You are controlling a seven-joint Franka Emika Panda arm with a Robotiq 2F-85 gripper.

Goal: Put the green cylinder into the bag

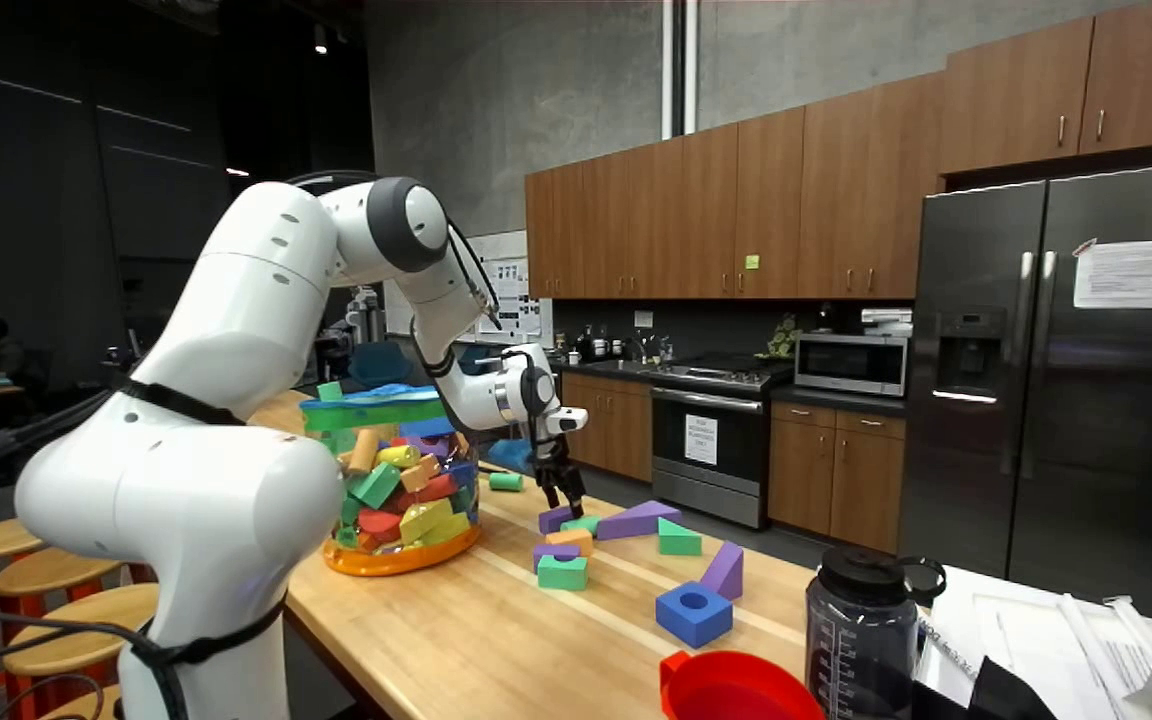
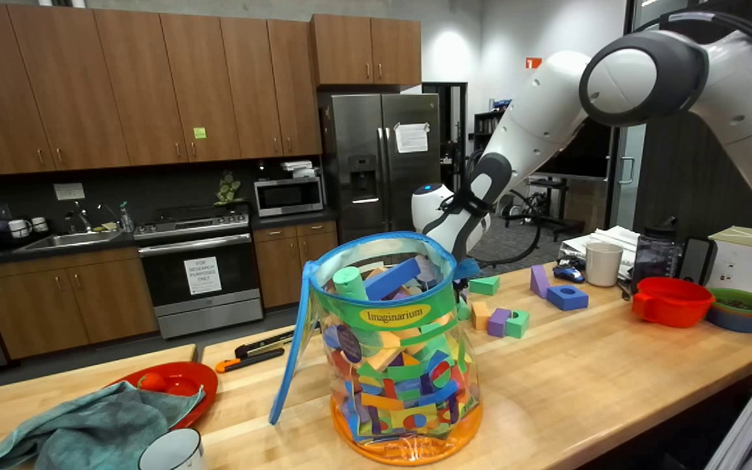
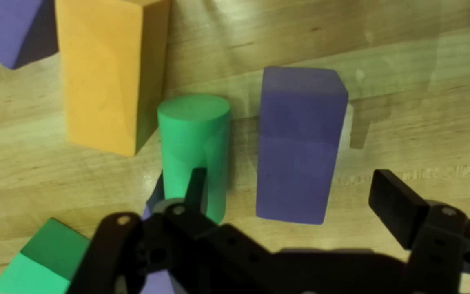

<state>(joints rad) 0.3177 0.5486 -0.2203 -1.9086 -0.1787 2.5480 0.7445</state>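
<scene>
My jaws are gaping, gripping nothing. The green cylinder is lying between an orange block and a purple block; one finger is overlapping it in the wrist view, so I'm risking jabbing it or pinching the purple block.

Table (pale wood) carries bag, blocks, red bowl.

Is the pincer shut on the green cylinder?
No, the pincer stands open in the wrist view, a purple block showing between its fingers.
</scene>
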